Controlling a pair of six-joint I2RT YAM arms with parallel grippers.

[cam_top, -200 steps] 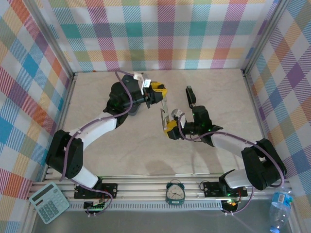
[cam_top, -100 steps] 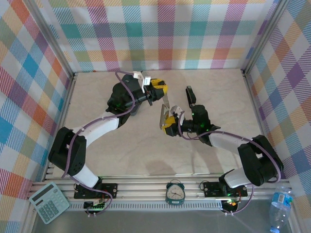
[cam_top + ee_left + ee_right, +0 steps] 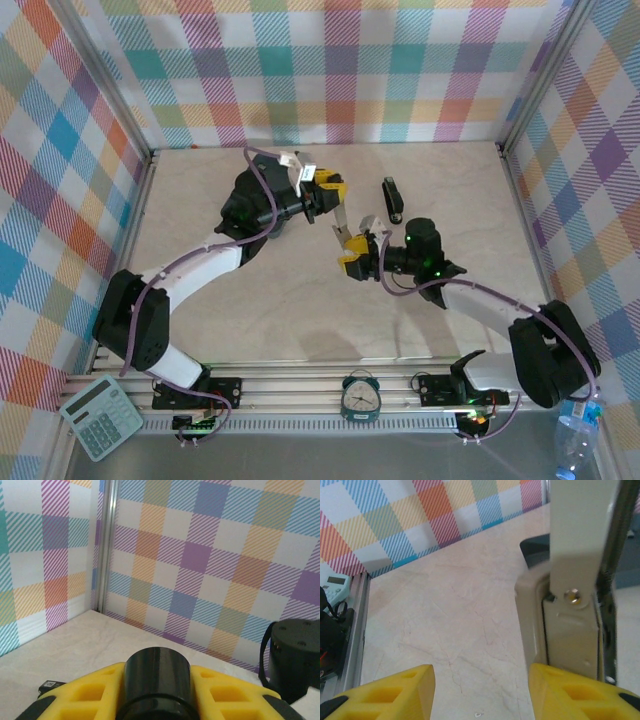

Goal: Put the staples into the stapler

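Left pincer point(image 3: 328, 190) was clamped on stapler point(image 3: 343, 218), frame centre; right pincer point(image 3: 356, 250) stood apart just below.

— Where was the tabletop point(image 3: 300, 310) open?
— Along the near middle and in the far-left corner. Mid-table the raised stapler point(image 3: 343, 218) barred the way, with a dark oblong object point(image 3: 393, 199) just beyond it, to the right.

Bright, even overhead light leaves faint, soft shadows on the desk point(image 3: 470, 200) toward six o'clock. In the right wrist view, the yellow fingers point(image 3: 385, 687) at six o'clock look slightly blurred.
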